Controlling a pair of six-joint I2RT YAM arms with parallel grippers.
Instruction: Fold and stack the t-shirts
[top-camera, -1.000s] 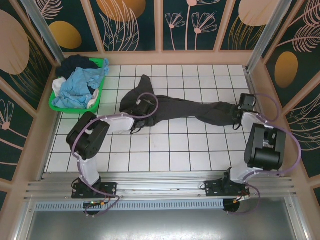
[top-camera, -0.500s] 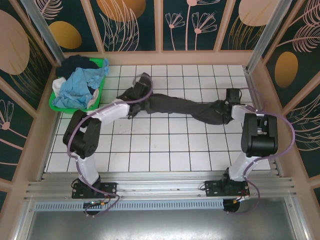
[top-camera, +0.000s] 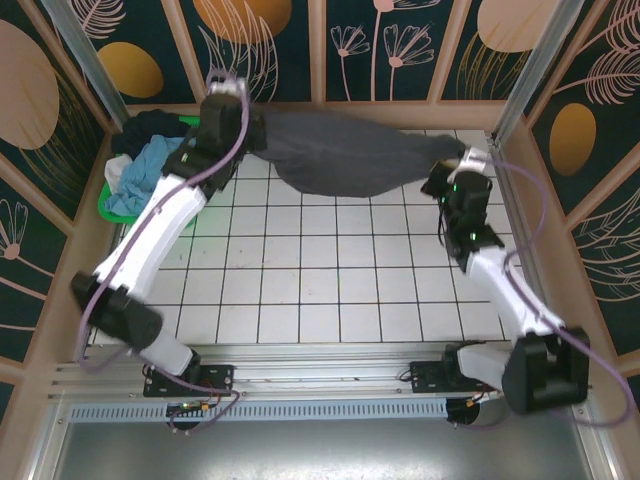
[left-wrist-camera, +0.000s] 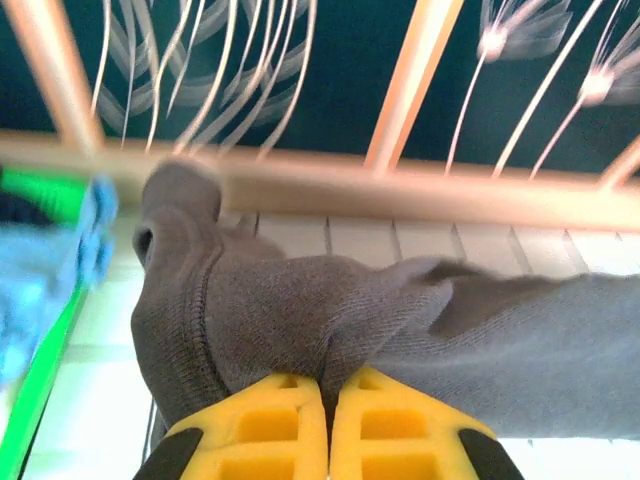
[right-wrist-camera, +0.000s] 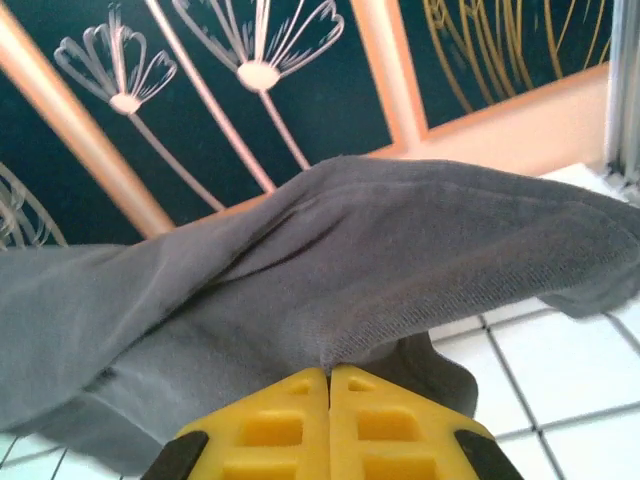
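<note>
The left fingers (left-wrist-camera: 270, 425) pinch one bunched end of the grey t-shirt (top-camera: 340, 150), and the right fingers (right-wrist-camera: 270, 428) pinch the other. It hangs stretched between them above the tabletop's (top-camera: 330, 290) far edge, beside the green basket (top-camera: 112, 207).

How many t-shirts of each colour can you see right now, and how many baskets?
Charcoal-grey t-shirt: 1
Light blue t-shirt: 1
Dark navy t-shirt: 1
White t-shirt: 1
Green basket: 1
Total: 5 things, 4 of them shirts. The heap in the basket may hide more.
</note>
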